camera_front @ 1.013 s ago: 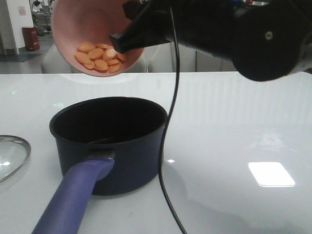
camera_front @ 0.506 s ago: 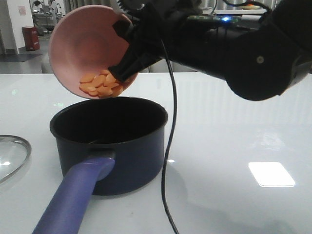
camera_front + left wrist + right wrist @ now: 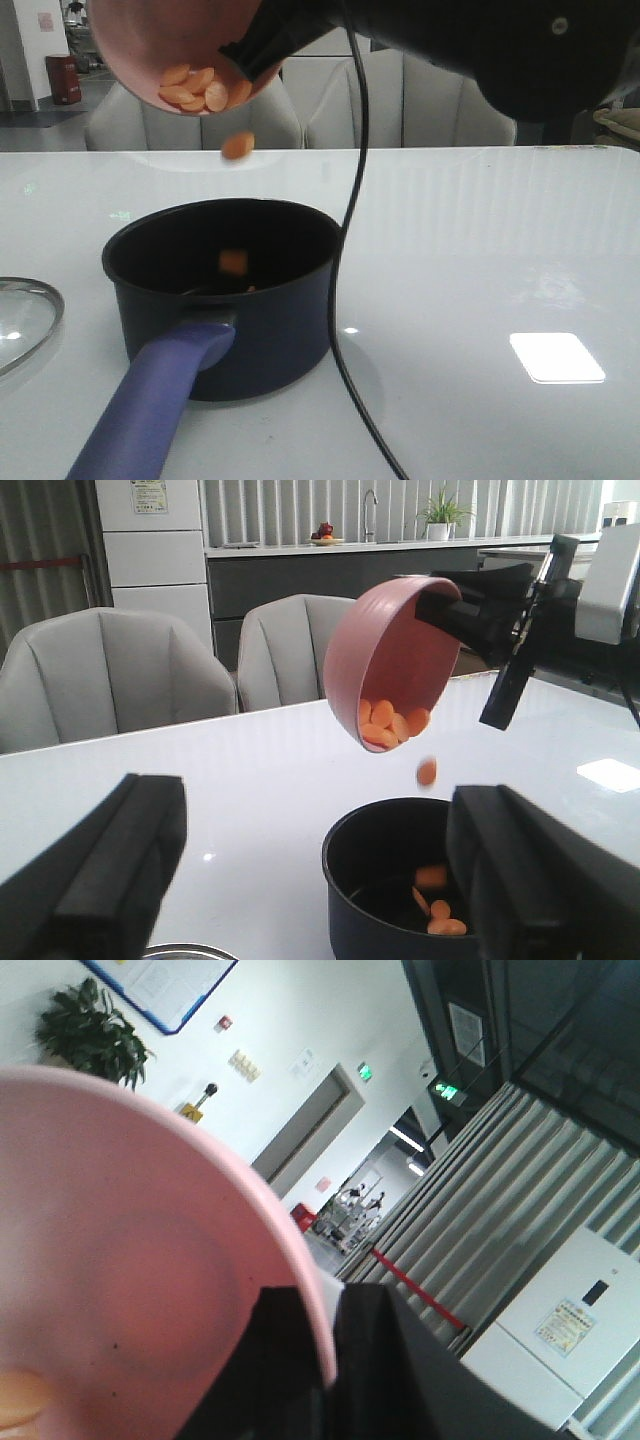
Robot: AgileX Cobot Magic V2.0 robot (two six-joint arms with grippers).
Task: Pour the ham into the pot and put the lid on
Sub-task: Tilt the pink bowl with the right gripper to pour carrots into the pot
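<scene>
My right gripper (image 3: 250,55) is shut on the rim of a pink bowl (image 3: 140,50), tipped steeply above the dark navy pot (image 3: 225,300). Orange ham slices (image 3: 200,88) lie at the bowl's lower lip. One slice (image 3: 238,146) is falling in mid-air and a chunk (image 3: 233,262) is dropping inside the pot. In the left wrist view several ham pieces (image 3: 440,915) lie on the pot's bottom (image 3: 390,880) under the bowl (image 3: 395,660). My left gripper (image 3: 320,880) is open and empty, on the near side of the pot. The glass lid (image 3: 25,320) lies flat at the left edge. The right wrist view shows the rim (image 3: 300,1280) pinched between my fingers.
The pot's long purple-blue handle (image 3: 150,410) points toward the front edge. A black cable (image 3: 345,300) hangs from the right arm past the pot's right side. Grey chairs (image 3: 400,105) stand behind the table. A bright light patch (image 3: 555,357) lies on the white table at right.
The bowl has risen and tipped further. Ham slices have begun falling out of it into the pot. The pot and the lid have not moved.
</scene>
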